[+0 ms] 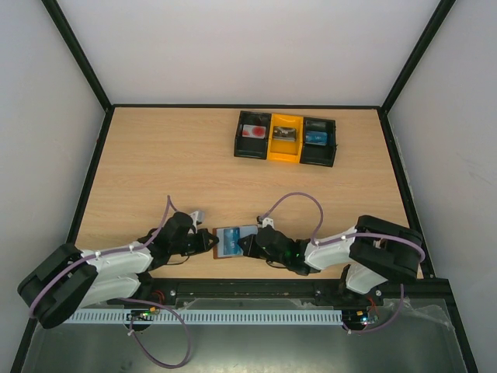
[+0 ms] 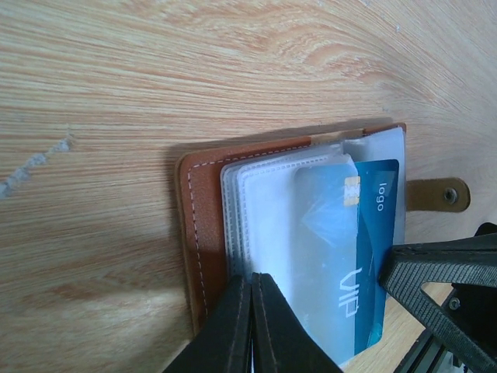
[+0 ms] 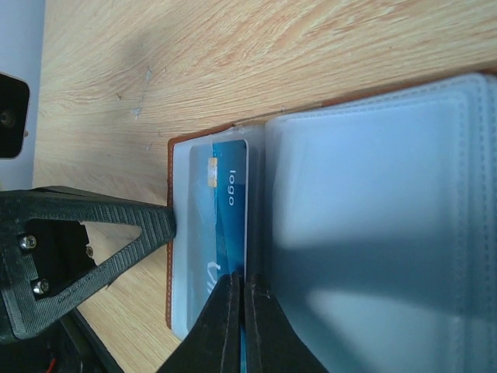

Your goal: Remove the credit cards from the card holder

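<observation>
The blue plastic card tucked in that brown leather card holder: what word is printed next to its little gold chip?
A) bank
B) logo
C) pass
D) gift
B: in both wrist views the blue plastic card, tucked in the brown leather card holder, shows the word "logo" right beside its gold chip.

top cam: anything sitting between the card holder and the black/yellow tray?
Nothing. In the top external view, the stretch from the card holder up to the tray is bare wooden table.
</observation>
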